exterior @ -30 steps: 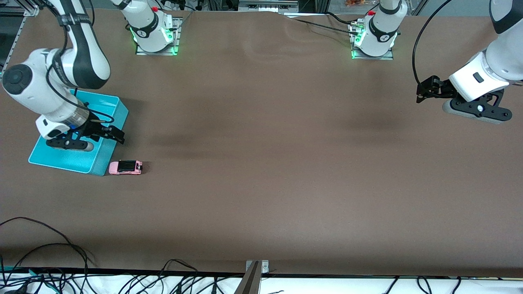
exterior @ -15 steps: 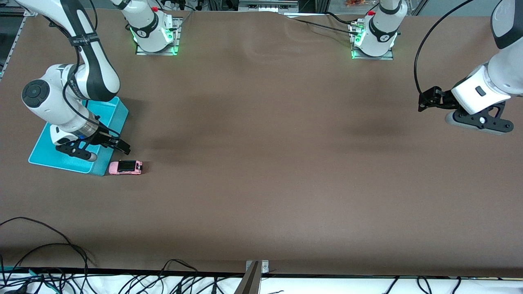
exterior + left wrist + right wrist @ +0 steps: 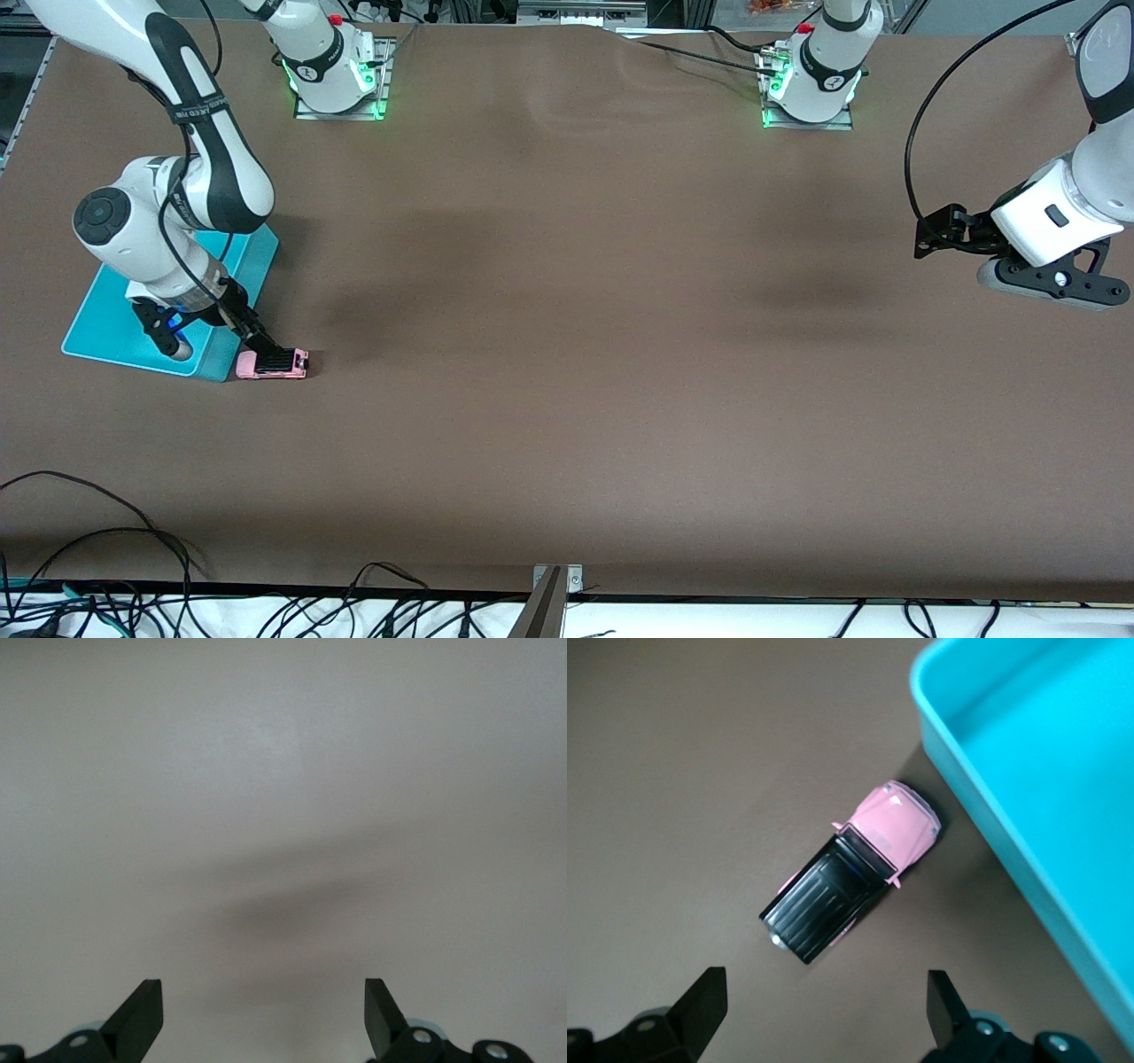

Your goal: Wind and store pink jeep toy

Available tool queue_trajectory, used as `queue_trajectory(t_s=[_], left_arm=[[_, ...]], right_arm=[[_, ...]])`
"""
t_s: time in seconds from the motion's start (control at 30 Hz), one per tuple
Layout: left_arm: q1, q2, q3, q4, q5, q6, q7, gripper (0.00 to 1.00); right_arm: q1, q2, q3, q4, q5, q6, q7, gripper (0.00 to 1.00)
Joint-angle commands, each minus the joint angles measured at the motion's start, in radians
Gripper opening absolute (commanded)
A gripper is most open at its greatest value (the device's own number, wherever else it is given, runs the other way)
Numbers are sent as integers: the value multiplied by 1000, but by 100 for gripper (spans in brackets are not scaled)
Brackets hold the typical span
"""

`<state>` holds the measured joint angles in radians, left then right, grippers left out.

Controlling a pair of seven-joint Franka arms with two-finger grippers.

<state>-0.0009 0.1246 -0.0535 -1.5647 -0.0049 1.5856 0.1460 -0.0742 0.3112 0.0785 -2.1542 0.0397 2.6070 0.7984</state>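
Scanning the brown-covered table (image 3: 567, 354) first: wide bare surface runs from the toy toward the left arm's end, with loose black cables (image 3: 89, 540) along the edge nearest the front camera.

I see the small boxy pink jeep toy with the black roof (image 3: 272, 363) resting on the table at the right arm's end, just beside the corner of the shallow turquoise plastic bin (image 3: 221, 354) that lies nearest the front camera. From the front I cannot tell whether car and bin wall touch. My right wrist view settles it: jeep (image 3: 850, 877) and bin wall (image 3: 992, 815) sit apart, a thin strip of table between the pink bonnet and the turquoise wall. That view also shows the car lying at an angle to the wall, bonnet end toward the bin.

Right gripper (image 3: 257, 341) is low over the table at the jeep's bin-side end. In the wrist view its fingertips (image 3: 700, 1001) stand well apart, nothing between them, and the jeep lies ahead of the tips, not between them.

Left gripper (image 3: 930, 235) waits high over the left arm's end of the table. Its wrist view gives only bare table and a soft shadow; fingertips (image 3: 142, 1010) spread wide, holding nothing.
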Motion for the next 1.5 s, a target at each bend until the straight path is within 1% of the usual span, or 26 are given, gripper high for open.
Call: queue_trajectory(t_s=[0.0,0.27,0.63,0.9,1.23,1.47], left_arm=[[2,13,-2,34,-3,-15,-11,100],[6,13,-2,34,-4,-15,-11,100],[6,13,-2,32,-6,-15,-11,100],[7,13,-2,32,-6,-15,-9,100],[7,13,-2,32,-6,-15,-8,100],[7,13,-2,32,-6,-15,-8,100]], right_arm=[[5,31,3,5,16,34,146,100],[8,69,1,5,5,91,336,100],[10,94,-6,7,3,149,513,100],[10,115,-11,10,3,163,532,100],[10,154,-37,13,2,179,535,100],[10,170,-39,17,0,179,533,100]])
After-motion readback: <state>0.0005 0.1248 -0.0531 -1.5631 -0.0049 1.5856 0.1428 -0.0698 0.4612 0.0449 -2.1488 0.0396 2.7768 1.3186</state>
